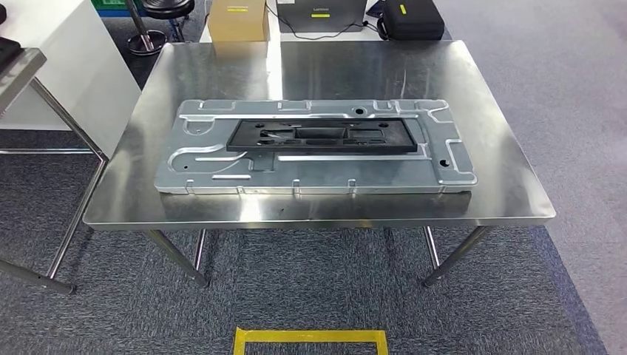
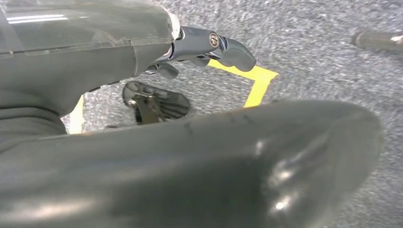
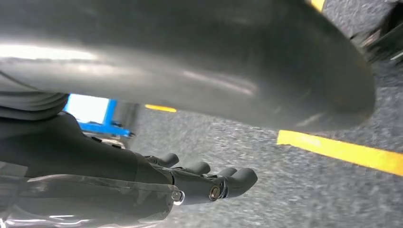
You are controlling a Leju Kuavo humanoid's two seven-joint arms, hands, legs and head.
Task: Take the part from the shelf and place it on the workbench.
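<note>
A: The part, a long stamped sheet-metal panel with a black plastic frame lying on its middle, rests flat on the steel workbench. Its long side runs along the bench's near edge, and it sits near that edge rather than at the centre.

B: So the placing looks done?

A: It appears so. Nothing touches the panel, and both arms hang low. The left wrist view shows the left hand over grey carpet and yellow floor tape, holding nothing, its fingers curled partly inward. The right wrist view shows the right hand likewise empty, its fingers side by side and bent a little, not clenched.

B: What would finishing well ask of the robot?

A: Mostly restraint. The panel's near long edge lies just back from the bench's lip, so the robot should stay clear of that edge and avoid brushing the bench with arms or body. The black frame seems only to rest on the panel, so a knock could shift it.

B: And around the bench?

A: A cardboard box and a black case lie beyond the far edge, and a second table stands at the left. All are well apart from the panel.
</note>
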